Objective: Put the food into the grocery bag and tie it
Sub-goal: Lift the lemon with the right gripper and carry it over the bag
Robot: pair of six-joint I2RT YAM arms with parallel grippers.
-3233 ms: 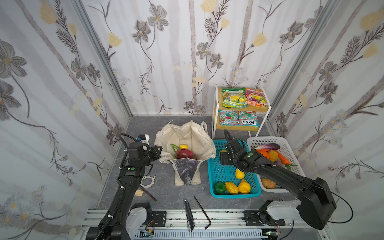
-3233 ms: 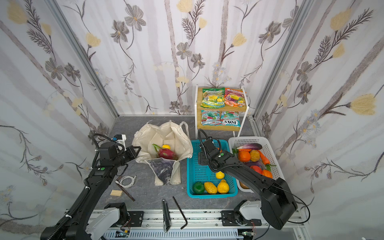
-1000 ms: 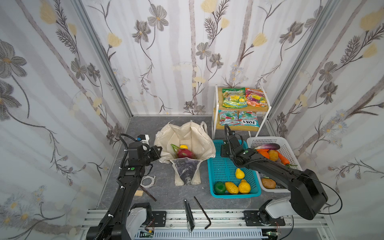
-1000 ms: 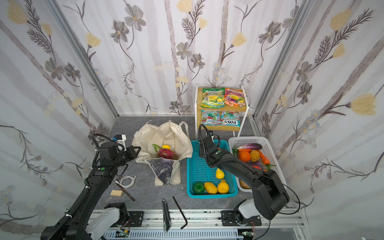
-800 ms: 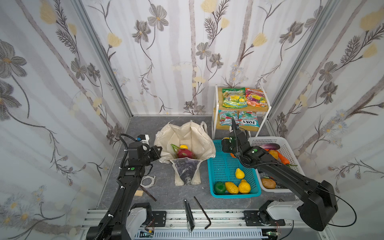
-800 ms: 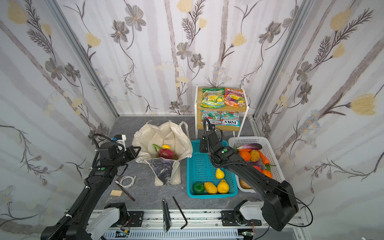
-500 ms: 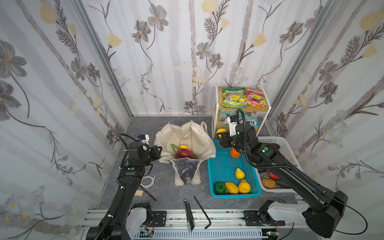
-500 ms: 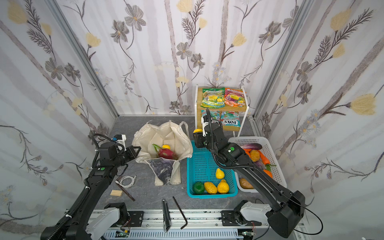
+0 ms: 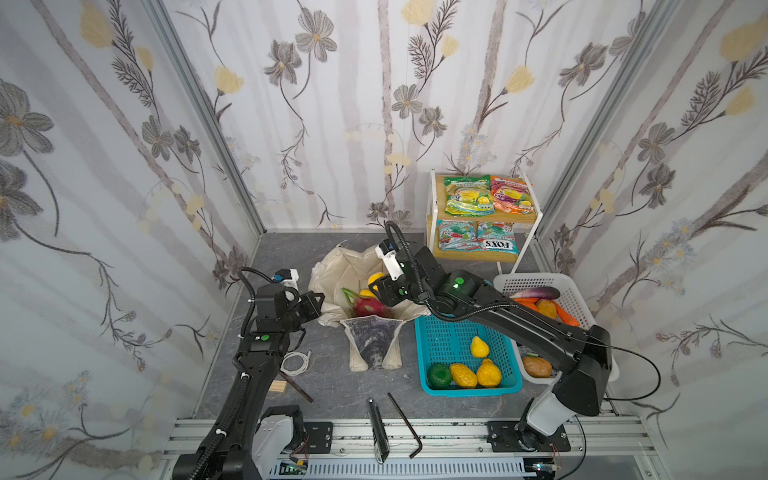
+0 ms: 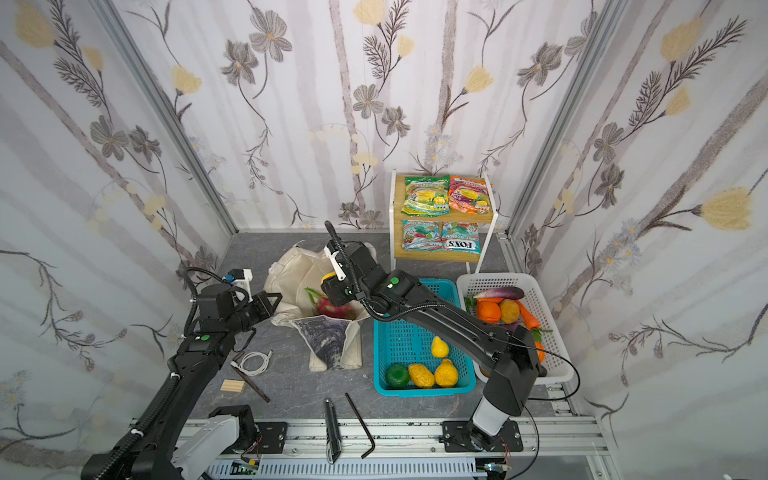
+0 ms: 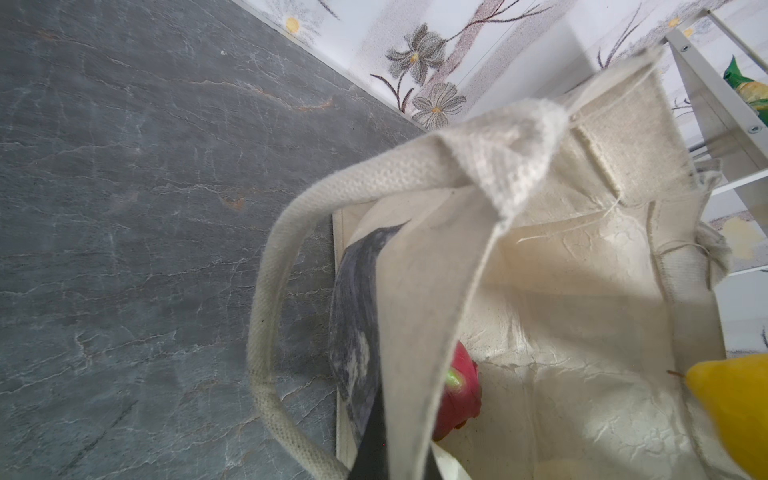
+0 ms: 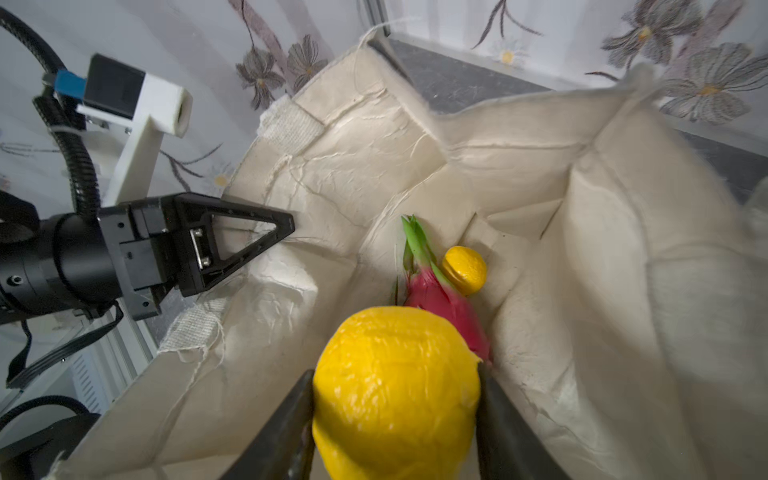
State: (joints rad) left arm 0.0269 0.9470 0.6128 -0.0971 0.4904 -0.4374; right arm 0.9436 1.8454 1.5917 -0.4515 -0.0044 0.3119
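1. The right end effector (image 12: 392, 374) grips a round yellow fruit (image 12: 395, 399) between its jaws, poised over the open mouth of the cream canvas tote (image 9: 345, 266) at the centre of both top views.
2. The left end effector (image 9: 318, 300) is closed, pinching the tote's rim on its left side.
3. Inside the tote lie a magenta dragon fruit (image 12: 436, 295) and a second yellow fruit (image 12: 464, 270), touching each other.
4. The green-yellow snack packet (image 9: 467, 195) and the orange snack packet (image 9: 511, 194) lie side by side on the top shelf of the rack (image 9: 473, 255), right of centre, above the tote in the frame.
5. The tote stands on the grey surface (image 9: 332, 386), just left of a teal basket (image 9: 444, 336).
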